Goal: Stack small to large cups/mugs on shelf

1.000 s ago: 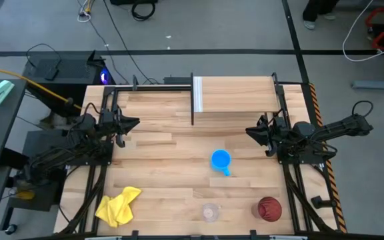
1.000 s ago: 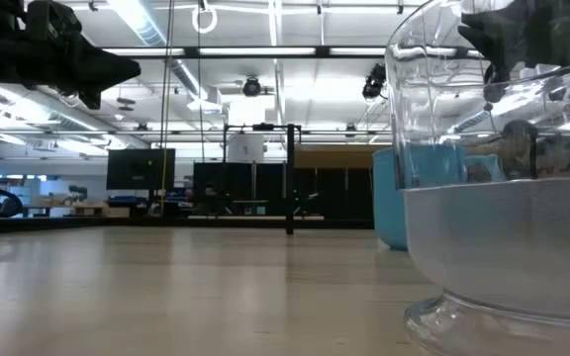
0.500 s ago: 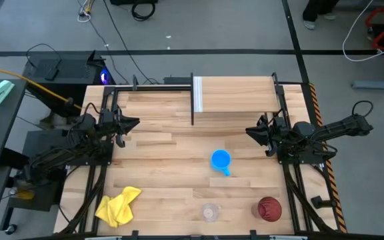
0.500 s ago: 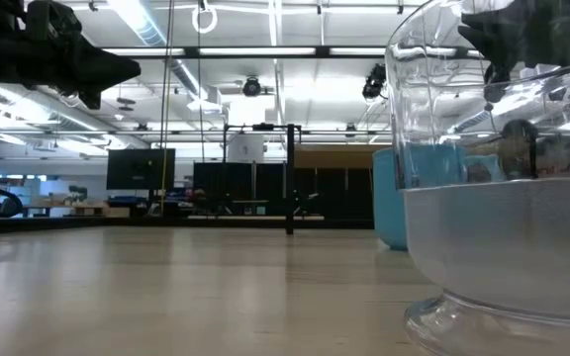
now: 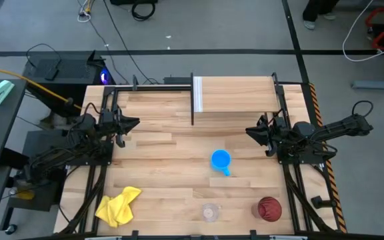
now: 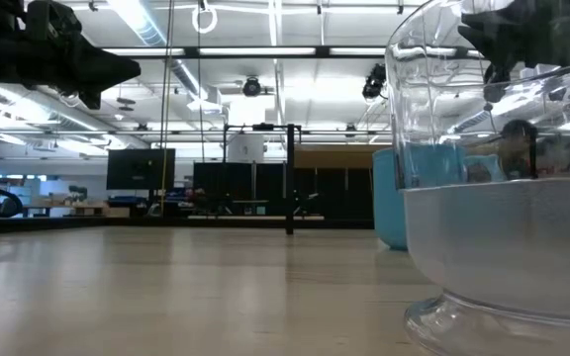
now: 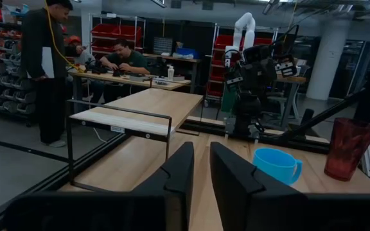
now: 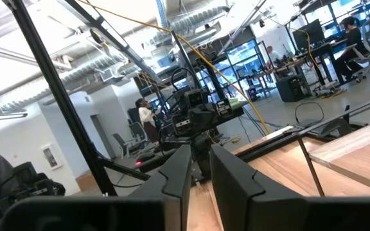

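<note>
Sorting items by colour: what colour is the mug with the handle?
Bright blue; the mug shows best in the high view.

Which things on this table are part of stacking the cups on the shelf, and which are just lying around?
Part of the job:
- small clear cup, near the front edge
- blue mug, mid-table
- dark red tumbler, front right
- shelf, at the back, nothing on it yet

Just lying about:
- yellow cloth, front left corner

Neither arm's tool holds anything; left tool and right tool wait at the sides.
</note>
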Controlling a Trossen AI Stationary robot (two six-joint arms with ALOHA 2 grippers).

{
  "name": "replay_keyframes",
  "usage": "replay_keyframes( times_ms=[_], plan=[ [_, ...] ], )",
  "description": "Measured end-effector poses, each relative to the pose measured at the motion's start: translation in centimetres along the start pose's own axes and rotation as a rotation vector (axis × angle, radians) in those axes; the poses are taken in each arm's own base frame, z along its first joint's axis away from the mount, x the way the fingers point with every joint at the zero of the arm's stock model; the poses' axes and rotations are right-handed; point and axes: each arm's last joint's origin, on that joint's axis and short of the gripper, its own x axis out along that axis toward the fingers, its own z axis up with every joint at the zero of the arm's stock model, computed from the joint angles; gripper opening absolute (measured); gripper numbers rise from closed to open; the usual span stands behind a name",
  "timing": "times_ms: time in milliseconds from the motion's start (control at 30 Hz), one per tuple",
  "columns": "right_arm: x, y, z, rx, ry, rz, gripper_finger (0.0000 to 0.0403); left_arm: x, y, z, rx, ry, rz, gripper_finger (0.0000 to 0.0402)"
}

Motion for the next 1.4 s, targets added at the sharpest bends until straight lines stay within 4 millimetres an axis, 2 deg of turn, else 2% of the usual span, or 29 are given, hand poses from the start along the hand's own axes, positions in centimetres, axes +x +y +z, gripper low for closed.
replay_keyframes(
  times_ms=[767, 867, 1067, 1167, 1267, 1400],
  plan=[
    [0.0, 0.0, 0.0, 0.0, 0.0, 0.0, 0.0066, 0.0, 0.0, 0.1, -0.01, -0.005, 0.0, 0.0051],
    [0.0, 0.0, 0.0, 0.0, 0.0, 0.0, 0.0066, 0.0, 0.0, 0.3, -0.125, -0.031, -0.006, 0.0052],
    [0.0, 0.0, 0.0, -0.079, -0.003, 0.0, 0.0066, -0.2, -0.2, 1.8, -0.538, -0.182, -0.065, 0.0061],
    [0.0, 0.1, 0.3, 0.071, -0.031, 0.011, 0.0066, -0.4, -0.3, 2.6, -0.671, -0.265, -0.092, 0.0061],
    [0.0, 0.2, 0.7, 0.242, -0.07, 0.031, 0.0066, -0.6, -0.3, 3.4, -0.727, -0.355, -0.113, 0.0057],
    [-0.1, 0.5, 1.7, 0.289, -0.161, 0.066, 0.0066, -0.9, -0.4, 4.1, -0.76, -0.447, -0.131, 0.0053]
  ],
)
